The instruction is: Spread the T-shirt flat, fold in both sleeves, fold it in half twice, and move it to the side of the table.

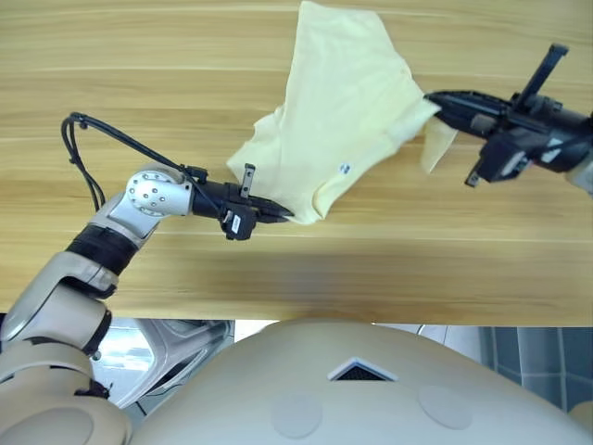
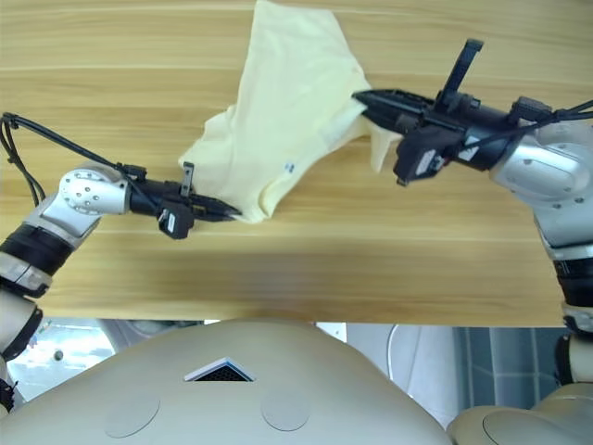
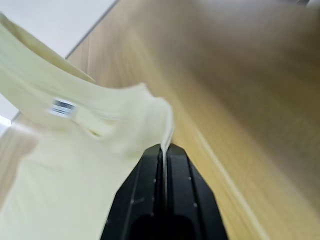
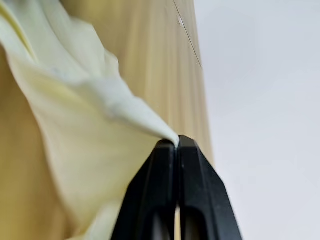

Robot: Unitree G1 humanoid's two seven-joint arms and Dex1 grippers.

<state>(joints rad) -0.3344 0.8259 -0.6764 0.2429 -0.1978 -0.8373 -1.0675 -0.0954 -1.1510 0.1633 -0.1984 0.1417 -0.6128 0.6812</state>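
A pale yellow T-shirt (image 1: 338,120) hangs stretched between both grippers above the wooden table (image 1: 139,74), its far end still resting on the tabletop. My left gripper (image 1: 287,216) is shut on the shirt's near lower edge (image 3: 165,135), close to the collar with its small label (image 3: 63,107). My right gripper (image 2: 359,95) is shut on the shirt's right edge (image 4: 150,125), holding it lifted, and a small flap of cloth (image 1: 437,146) dangles below its fingers.
The table's near edge (image 1: 371,320) runs well in front of the left gripper. A black cable (image 1: 102,130) loops off the left wrist over the table. Bare wood lies left of the shirt and along the front.
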